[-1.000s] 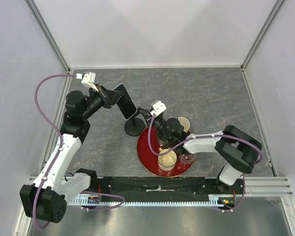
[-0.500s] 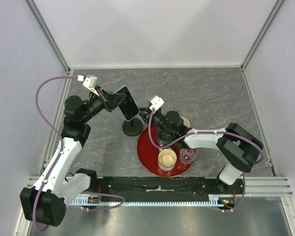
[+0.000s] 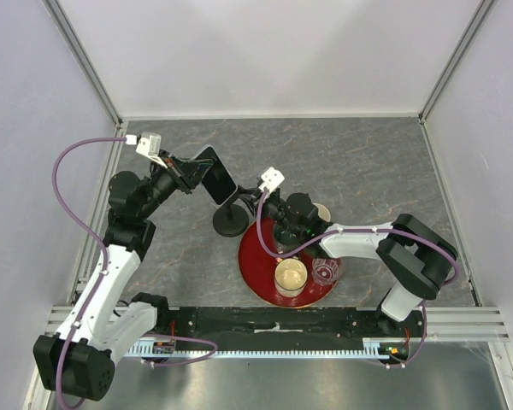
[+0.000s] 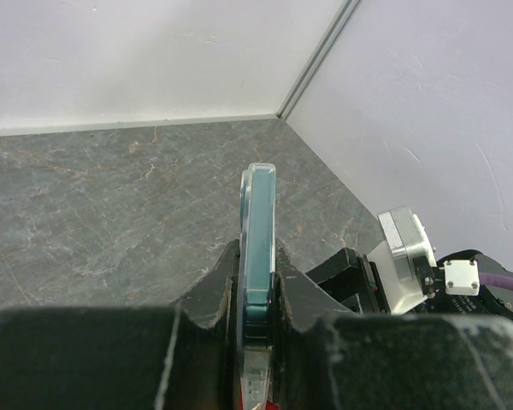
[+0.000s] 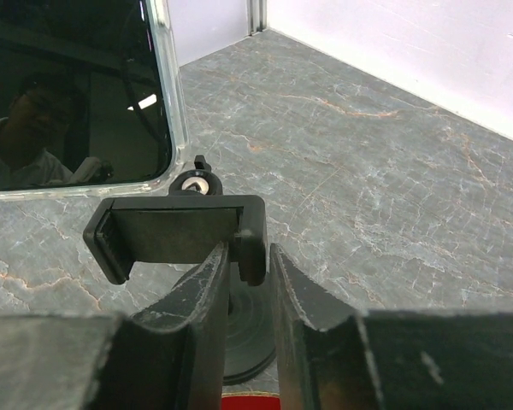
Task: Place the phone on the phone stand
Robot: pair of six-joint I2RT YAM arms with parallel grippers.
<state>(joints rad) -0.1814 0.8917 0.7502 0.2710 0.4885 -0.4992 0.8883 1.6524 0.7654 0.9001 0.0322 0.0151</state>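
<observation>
My left gripper (image 3: pixel 197 173) is shut on the phone (image 3: pixel 215 174) and holds it tilted in the air, up and to the left of the phone stand (image 3: pixel 232 220). In the left wrist view the phone (image 4: pixel 258 222) stands edge-on between the fingers (image 4: pixel 212 290). My right gripper (image 3: pixel 259 199) is slightly open at the right end of the stand's clamp cradle (image 5: pixel 175 232). The stand's disc base (image 5: pixel 250 342) rests on the table below it. The phone's black screen (image 5: pixel 68 94) hangs just above and left of the cradle, apart from it.
A red plate (image 3: pixel 255 256) lies right of the stand base, with a beige cup (image 3: pixel 291 276) and a small clear cup (image 3: pixel 325 272) on it. Another beige cup (image 3: pixel 323 211) sits behind my right arm. White walls close in the left, far and right sides.
My right gripper stayed at the stand's cradle and opened slightly. My left gripper shifted the phone slightly, first toward the stand, then back left.
</observation>
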